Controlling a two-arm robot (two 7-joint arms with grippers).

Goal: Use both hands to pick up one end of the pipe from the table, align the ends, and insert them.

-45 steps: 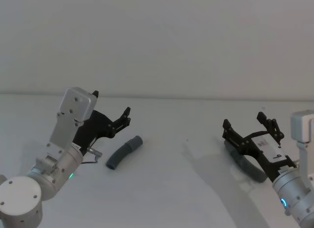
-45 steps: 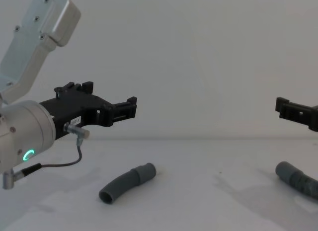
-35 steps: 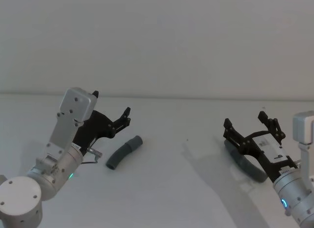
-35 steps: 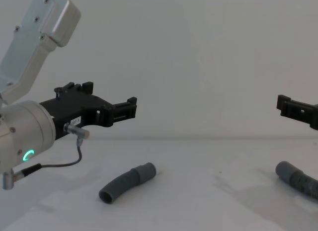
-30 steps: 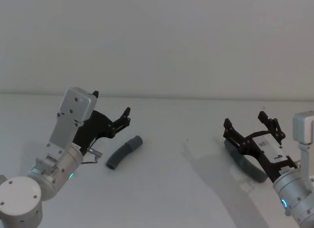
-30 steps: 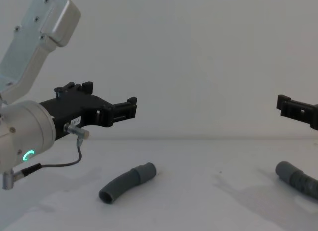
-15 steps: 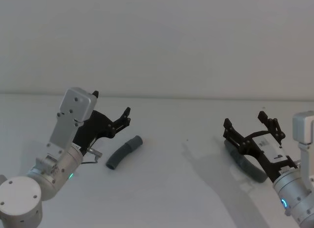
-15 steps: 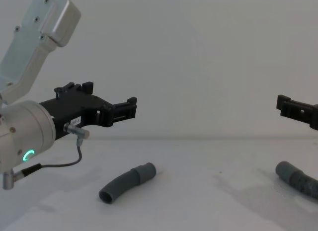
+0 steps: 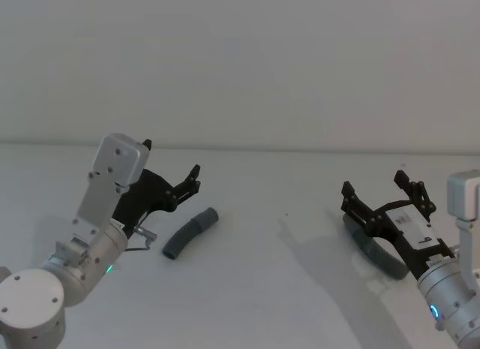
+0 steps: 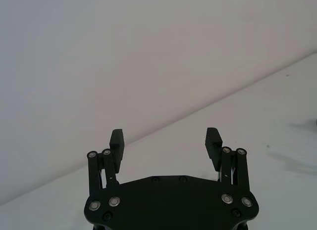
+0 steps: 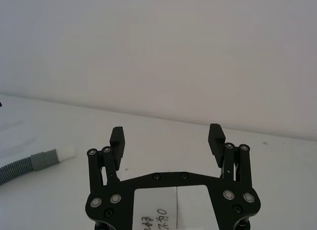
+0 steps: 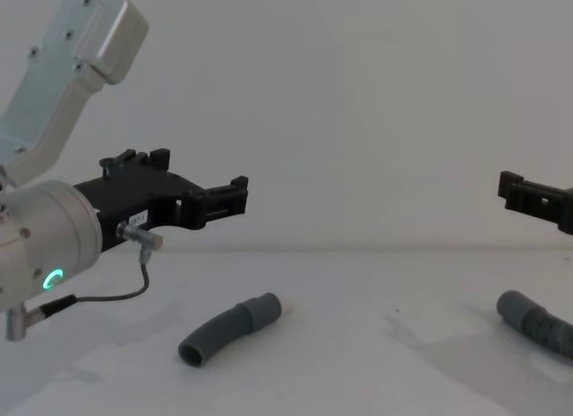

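Two dark grey pipe pieces lie on the white table (image 9: 270, 289). The left piece (image 9: 189, 234) (image 12: 228, 329) is curved, with an open mouth at its near end. My left gripper (image 9: 171, 163) (image 12: 201, 179) (image 10: 166, 141) hovers open above and to the left of it, holding nothing. Partly hidden under my right gripper (image 9: 375, 185) (image 12: 528, 197) (image 11: 167, 136) lies the right piece (image 9: 371, 251) (image 12: 533, 322); that gripper is open, empty and raised off the table. In the right wrist view a ribbed piece (image 11: 25, 165) ends in a grey cuff and a white spigot tip (image 11: 65, 152).
The table runs back to a plain wall of nearly the same shade. A thin cable (image 12: 107, 295) loops under my left wrist, whose ring (image 12: 52, 279) glows green. Bare table lies between the two pieces.
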